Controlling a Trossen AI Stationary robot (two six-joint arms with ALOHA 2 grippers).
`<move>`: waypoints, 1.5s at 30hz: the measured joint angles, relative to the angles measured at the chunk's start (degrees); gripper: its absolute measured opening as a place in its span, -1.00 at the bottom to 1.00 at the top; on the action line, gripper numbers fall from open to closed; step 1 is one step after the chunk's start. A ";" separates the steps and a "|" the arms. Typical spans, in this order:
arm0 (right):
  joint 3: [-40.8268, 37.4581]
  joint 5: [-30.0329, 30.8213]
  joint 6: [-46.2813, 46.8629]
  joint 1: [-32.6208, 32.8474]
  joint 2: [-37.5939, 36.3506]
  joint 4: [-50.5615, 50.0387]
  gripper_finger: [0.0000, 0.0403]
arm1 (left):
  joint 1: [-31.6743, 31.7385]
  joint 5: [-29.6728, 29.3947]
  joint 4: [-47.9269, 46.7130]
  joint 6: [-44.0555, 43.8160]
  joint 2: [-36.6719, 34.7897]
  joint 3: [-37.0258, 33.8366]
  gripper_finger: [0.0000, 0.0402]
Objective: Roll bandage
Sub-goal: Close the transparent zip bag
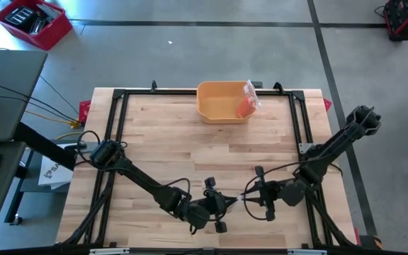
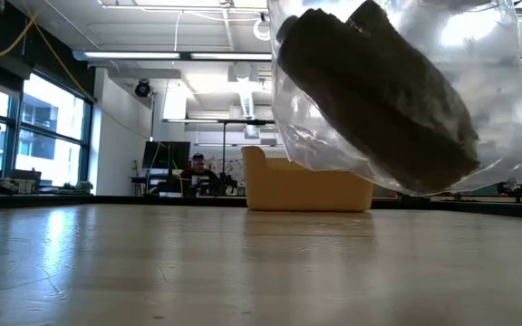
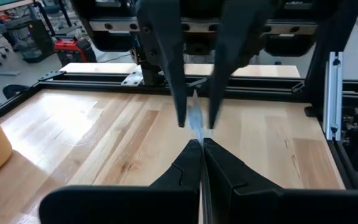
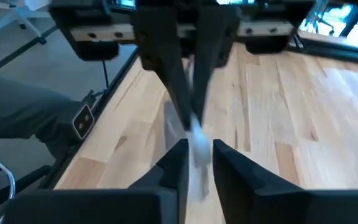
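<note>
High view: both grippers meet near the desk's (image 1: 154, 134) front edge, left gripper (image 1: 227, 203) jaws clamped on the bandage's clear plastic bag, right gripper (image 1: 248, 197) jaws slightly parted around it.

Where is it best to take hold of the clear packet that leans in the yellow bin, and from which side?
Grip the packet by the end that sticks out over the right rim of the yellow bin. Come from straight above, with the jaws across the thin film. That end stands free of the bin, whose walls would probably block an approach from the side.
</note>
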 joint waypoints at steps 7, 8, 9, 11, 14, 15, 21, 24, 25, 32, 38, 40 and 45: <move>0.70 1.47 -1.57 0.03 0.00 -0.59 -0.69 | 0.08 -0.15 -0.65 -0.04 0.00 0.02 -1.00; 1.05 1.56 -1.59 0.14 0.00 -0.91 -0.71 | 0.08 -0.13 -0.65 -0.04 0.00 0.02 -1.00; 1.29 1.89 -1.59 0.18 0.00 -1.03 -0.74 | 0.08 -0.13 -0.66 -0.04 0.00 0.02 -1.00; 1.78 2.92 -1.52 0.44 0.00 -1.52 -0.81 | 0.08 -0.13 -0.80 -0.04 0.00 0.02 -1.00; 2.25 3.45 -1.32 0.59 -0.02 -1.53 -0.95 | 0.06 -0.11 -0.92 -0.07 0.00 0.02 -1.00; 2.25 3.43 -0.93 0.60 -0.02 -1.95 -0.97 | 0.06 -0.11 -0.90 -0.07 0.00 0.02 -1.00; 2.25 2.31 2.81 0.53 -0.02 -4.89 -0.88 | 0.04 0.05 -1.35 -0.48 0.02 0.02 -1.00; 2.25 2.19 1.52 0.59 -0.02 -3.03 -0.78 | 0.04 0.00 -1.18 -0.49 0.02 0.02 -1.00; 2.25 1.95 0.97 0.59 -0.02 -1.95 -0.73 | 0.04 -0.02 -1.07 -0.50 0.02 0.02 -1.00; 2.25 1.70 -0.56 0.61 -0.78 -3.16 -0.44 | 0.08 0.00 -1.14 -0.55 0.02 0.02 -1.00; 2.25 0.25 2.54 0.64 -0.42 -5.28 -0.66 | 0.11 0.01 -1.18 -0.55 0.02 0.02 -1.00; 2.25 0.23 2.50 0.61 -0.33 -5.44 -0.80 | 0.13 0.11 -1.15 -0.55 0.02 0.02 -1.00; 2.25 0.29 1.82 0.56 -0.37 -4.85 -0.95 | 0.13 0.24 -0.98 -0.98 0.02 0.02 -1.00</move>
